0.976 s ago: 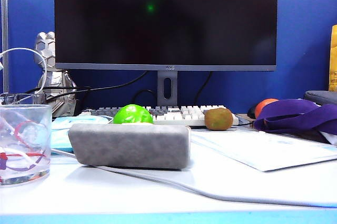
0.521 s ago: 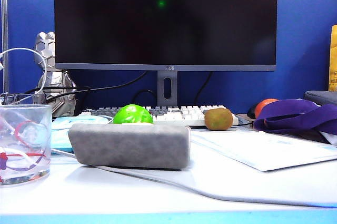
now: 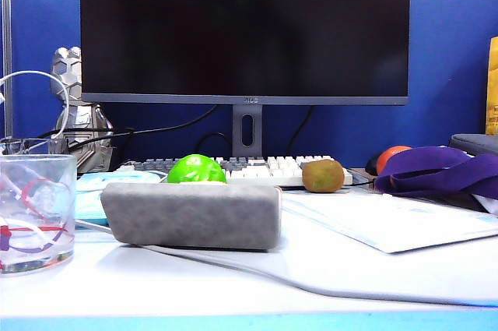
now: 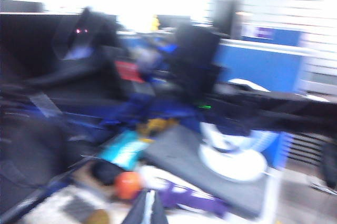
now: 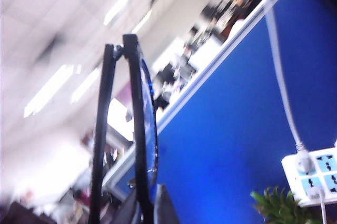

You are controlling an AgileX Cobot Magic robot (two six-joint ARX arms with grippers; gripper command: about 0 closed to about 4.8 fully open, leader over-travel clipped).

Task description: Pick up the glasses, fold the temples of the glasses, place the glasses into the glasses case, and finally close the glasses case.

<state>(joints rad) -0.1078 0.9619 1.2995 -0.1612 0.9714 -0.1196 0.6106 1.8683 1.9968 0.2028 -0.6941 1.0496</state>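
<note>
The glasses case (image 3: 192,215) lies closed on the white counter (image 3: 327,269), left of the middle in the exterior view, with its long side to the camera. Just behind it sit a green ball (image 3: 196,168) and a brown kiwi (image 3: 323,175), both in front of a white keyboard (image 3: 257,169) and a big dark monitor (image 3: 244,29). A clear cup (image 3: 36,211) with coloured bands inside stands near the left end of the case, apart from it. A grey cable (image 3: 311,288) runs on the counter from under the case toward the right edge. On the right there is a purple cloth (image 3: 440,171) with an orange ball (image 3: 391,156) behind it, and a sheet of paper (image 3: 389,222) lies flat between the cloth and the case. Neither arm shows in the exterior view. The right gripper (image 5: 146,208) is lifted and points up toward the ceiling lights and a blue partition; its jaws are clamped on the glasses (image 5: 138,129), which stand up from them. The black frame is seen edge-on, and one of the temples (image 5: 101,134) runs almost parallel beside it, so the glasses look folded or nearly so. A white power strip (image 5: 313,174) hangs on the partition, with a small green plant (image 5: 276,203) under it. The left wrist view is much blurred: the left gripper (image 4: 147,211) shows only as a dark tip at the picture edge, and its jaws are shut on nothing. Near it the orange ball (image 4: 128,183) and the purple cloth (image 4: 184,197) are visible.
</note>
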